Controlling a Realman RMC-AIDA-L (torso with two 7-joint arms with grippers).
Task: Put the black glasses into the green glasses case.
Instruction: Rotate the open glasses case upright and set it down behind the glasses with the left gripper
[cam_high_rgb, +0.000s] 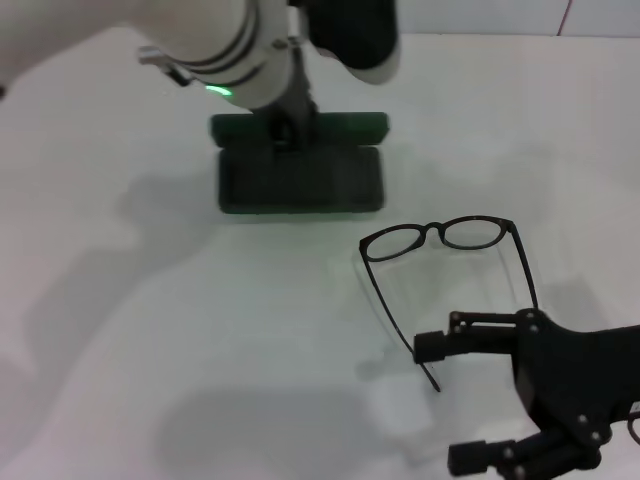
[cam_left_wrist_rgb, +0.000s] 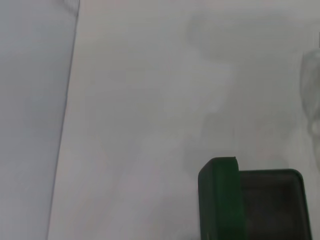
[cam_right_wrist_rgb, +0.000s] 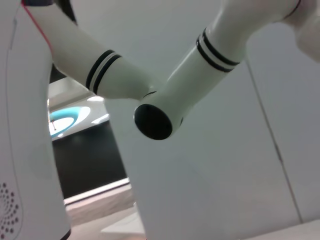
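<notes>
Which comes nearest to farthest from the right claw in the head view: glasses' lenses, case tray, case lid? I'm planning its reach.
1. Lenses of the black glasses, just beyond the right claw.
2. Open tray of the green glasses case, farther, toward the left.
3. Raised lid, farthest, beneath the left claw.

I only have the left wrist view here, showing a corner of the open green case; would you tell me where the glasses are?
Observer: The black glasses lie on the table, unfolded, beside the green glasses case, toward the robot's right and nearer the robot.
Operator: Thank you. Is the right gripper on them?
Observer: No. The right gripper is open, near the tip of one temple arm, holding nothing.
Operator: And my left gripper?
Observer: The left arm is over the case's raised lid; the head view shows the left gripper's fingers closed on the lid's edge.
</notes>
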